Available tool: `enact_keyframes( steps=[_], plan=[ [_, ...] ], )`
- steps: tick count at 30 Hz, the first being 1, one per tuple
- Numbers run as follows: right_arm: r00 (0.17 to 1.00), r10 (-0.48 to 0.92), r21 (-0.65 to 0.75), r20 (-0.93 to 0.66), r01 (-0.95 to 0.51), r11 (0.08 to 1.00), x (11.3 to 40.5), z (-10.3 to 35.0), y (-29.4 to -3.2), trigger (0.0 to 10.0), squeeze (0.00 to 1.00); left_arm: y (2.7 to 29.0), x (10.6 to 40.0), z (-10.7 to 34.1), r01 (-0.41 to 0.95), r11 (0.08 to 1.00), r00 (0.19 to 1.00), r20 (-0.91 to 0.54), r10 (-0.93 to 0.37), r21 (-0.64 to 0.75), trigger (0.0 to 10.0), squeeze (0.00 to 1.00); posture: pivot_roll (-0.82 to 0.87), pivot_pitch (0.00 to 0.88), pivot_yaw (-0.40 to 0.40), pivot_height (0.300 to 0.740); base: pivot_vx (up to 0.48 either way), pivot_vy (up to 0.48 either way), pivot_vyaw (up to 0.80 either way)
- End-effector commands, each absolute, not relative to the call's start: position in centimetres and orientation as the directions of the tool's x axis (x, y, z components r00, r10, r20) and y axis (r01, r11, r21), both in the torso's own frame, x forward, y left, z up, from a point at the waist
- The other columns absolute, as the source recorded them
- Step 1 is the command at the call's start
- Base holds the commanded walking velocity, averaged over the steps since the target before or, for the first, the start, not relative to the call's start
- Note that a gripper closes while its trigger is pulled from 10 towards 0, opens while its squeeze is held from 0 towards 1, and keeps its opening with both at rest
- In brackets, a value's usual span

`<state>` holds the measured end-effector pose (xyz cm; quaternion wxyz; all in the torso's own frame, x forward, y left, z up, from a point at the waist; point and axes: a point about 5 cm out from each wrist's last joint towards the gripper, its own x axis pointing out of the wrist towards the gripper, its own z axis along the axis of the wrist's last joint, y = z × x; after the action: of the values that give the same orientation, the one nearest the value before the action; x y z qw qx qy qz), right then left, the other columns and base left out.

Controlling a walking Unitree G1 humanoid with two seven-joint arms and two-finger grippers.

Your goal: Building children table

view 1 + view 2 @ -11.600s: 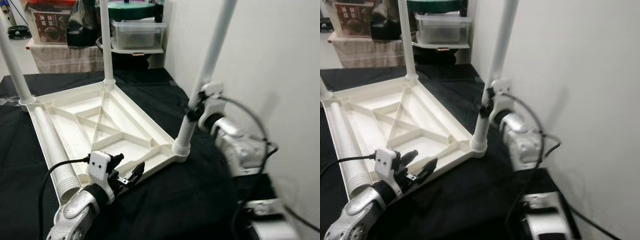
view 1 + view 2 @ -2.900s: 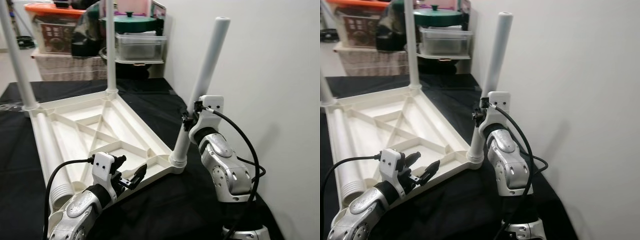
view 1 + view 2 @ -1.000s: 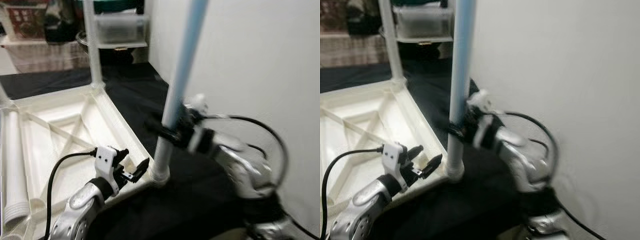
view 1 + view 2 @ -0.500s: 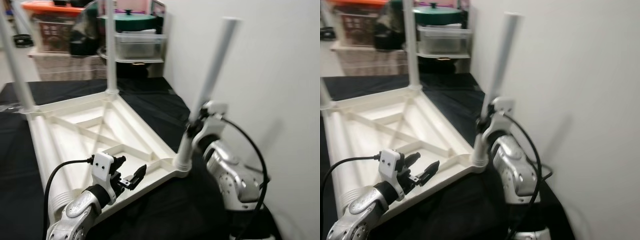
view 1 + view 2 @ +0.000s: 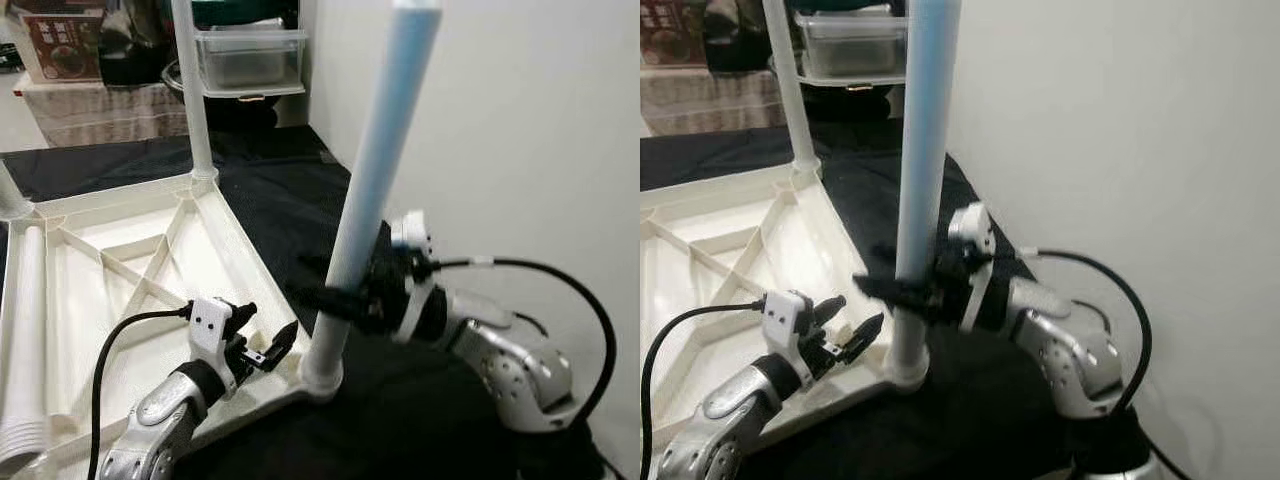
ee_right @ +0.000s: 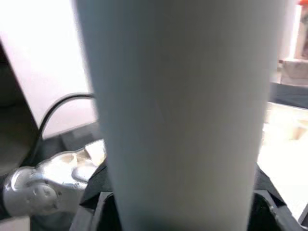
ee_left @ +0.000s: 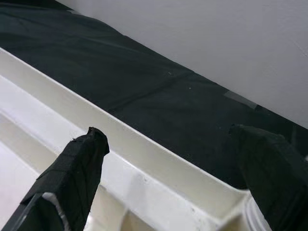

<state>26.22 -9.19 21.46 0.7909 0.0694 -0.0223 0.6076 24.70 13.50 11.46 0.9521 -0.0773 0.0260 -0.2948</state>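
Even indoor light falls from above, bright on the pale wall (image 5: 520, 130) and the white tabletop frame (image 5: 120, 270), with soft shadows on the black cloth (image 5: 270, 190). The upright leg (image 5: 375, 180) reads bluish and slightly smeared by motion, as does the right gripper (image 5: 325, 297) around it. In the right wrist view the leg is close and wholly out of focus; the left wrist view is sharp, its fingertips (image 7: 79, 166) softened.
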Motion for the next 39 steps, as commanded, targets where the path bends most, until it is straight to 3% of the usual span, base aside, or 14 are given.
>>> enact_keyframes(
  steps=[1, 3, 5, 9, 10, 14, 15, 20, 21, 30, 31, 32, 33, 39],
  plan=[
    [0.329, 0.944, 0.138, 0.040, -0.937, 0.321, 27.0, 19.8, -8.8, 0.0, 0.00, 13.5, 24.6, 11.5, 0.555, 0.815, 0.826, -0.003, -0.564, -0.166, 10.0, 0.00, 0.03, 0.000, -0.114, 0.740, 0.000, 0.000, 0.00],
    [0.458, 0.888, 0.140, -0.044, -0.877, 0.459, 28.3, 18.7, -8.6, 0.0, 0.00, 13.5, 24.5, 11.4, 0.555, 0.815, 0.826, -0.004, -0.563, -0.166, 10.0, 0.00, 0.03, 0.000, -0.111, 0.740, 0.000, 0.000, 0.00],
    [0.836, 0.439, 0.066, -0.330, -0.443, 0.894, 32.4, 14.7, -10.9, 0.0, 0.00, 13.5, 24.5, 11.4, 0.558, 0.813, 0.824, -0.005, -0.566, -0.167, 10.0, 0.00, 0.02, 0.000, -0.107, 0.740, 0.000, 0.000, 0.00],
    [0.888, 0.212, 0.003, -0.408, -0.231, 0.973, 32.3, 12.7, -12.1, 0.0, 0.00, 13.3, 24.6, 11.5, 0.562, 0.810, 0.821, -0.003, -0.571, -0.168, 10.0, 0.00, 0.02, 0.000, -0.100, 0.740, 0.000, 0.000, 0.00],
    [0.877, 0.286, 0.009, -0.386, -0.306, 0.952, 31.7, 13.0, -11.0, 10.0, 0.00, 13.3, 24.7, 11.6, 0.564, 0.808, 0.820, -0.001, -0.573, -0.168, 10.0, 0.00, 0.01, 0.000, -0.098, 0.740, 0.000, 0.000, 0.00],
    [0.822, 0.511, 0.129, -0.252, -0.494, 0.860, 30.4, 15.1, -8.8, 10.0, 0.00, 13.2, 24.7, 11.5, 0.571, 0.803, 0.814, -0.004, -0.580, -0.170, 10.0, 0.00, 0.00, 0.000, -0.092, 0.740, 0.000, 0.000, 0.00],
    [0.817, 0.538, 0.150, -0.209, -0.517, 0.843, 30.5, 15.6, -9.1, 10.0, 1.00, 13.2, 24.7, 11.5, 0.573, 0.801, 0.813, -0.005, -0.582, -0.171, 10.0, 0.00, 0.00, 0.000, -0.094, 0.740, 0.000, 0.000, 0.00],
    [0.777, 0.613, 0.151, -0.144, -0.595, 0.789, 30.9, 17.1, -9.5, 10.0, 1.00, 13.1, 24.7, 11.5, 0.574, 0.800, 0.812, -0.002, -0.583, -0.173, 10.0, 0.00, 0.01, 0.000, -0.098, 0.740, 0.000, 0.000, 0.00],
    [0.715, 0.698, 0.155, -0.048, -0.685, 0.712, 31.0, 18.9, -9.6, 10.0, 0.00, 13.1, 24.6, 11.5, 0.574, 0.800, 0.812, -0.001, -0.583, -0.174, 10.0, 0.00, 0.01, 0.000, -0.098, 0.740, 0.000, 0.000, 0.00],
    [0.281, 0.945, 0.025, 0.168, -0.959, 0.281, 27.5, 23.2, -10.6, 10.0, 0.00, 13.2, 24.5, 11.5, 0.568, 0.804, 0.817, 0.003, -0.577, -0.177, 10.0, 0.00, 0.02, 0.000, -0.115, 0.740, 0.000, 0.000, 0.00],
    [0.250, 0.955, 0.018, 0.160, -0.968, 0.250, 27.1, 22.9, -10.5, 4.0, 0.00, 13.2, 24.5, 11.4, 0.567, 0.804, 0.817, 0.001, -0.576, -0.177, 10.0, 0.00, 0.03, 0.000, -0.121, 0.740, 0.000, 0.000, 0.00],
    [0.250, 0.955, 0.018, 0.160, -0.968, 0.250, 27.1, 22.9, -10.5, 4.0, 0.00, 13.2, 24.5, 11.4, 0.567, 0.804, 0.817, 0.001, -0.576, -0.177, 10.0, 0.00, 0.03, 0.000, -0.121, 0.740, 0.000, 0.000, 0.00],
    [0.276, 0.950, 0.035, 0.147, -0.961, 0.274, 27.3, 22.4, -10.5, 0.0, 0.00, 13.2, 24.4, 11.4, 0.569, 0.803, 0.815, -0.002, -0.579, -0.177, 10.0, 0.00, 0.03, 0.000, -0.121, 0.740, 0.000, 0.000, 0.00],
    [0.781, 0.603, 0.112, -0.162, -0.592, 0.798, 33.1, 18.1, -11.6, 0.0, 0.00, 13.2, 24.3, 11.4, 0.573, 0.801, 0.813, -0.007, -0.583, -0.176, 10.0, 0.00, 0.03, 0.000, -0.115, 0.740, 0.000, 0.000, 0.00]
  ],
)
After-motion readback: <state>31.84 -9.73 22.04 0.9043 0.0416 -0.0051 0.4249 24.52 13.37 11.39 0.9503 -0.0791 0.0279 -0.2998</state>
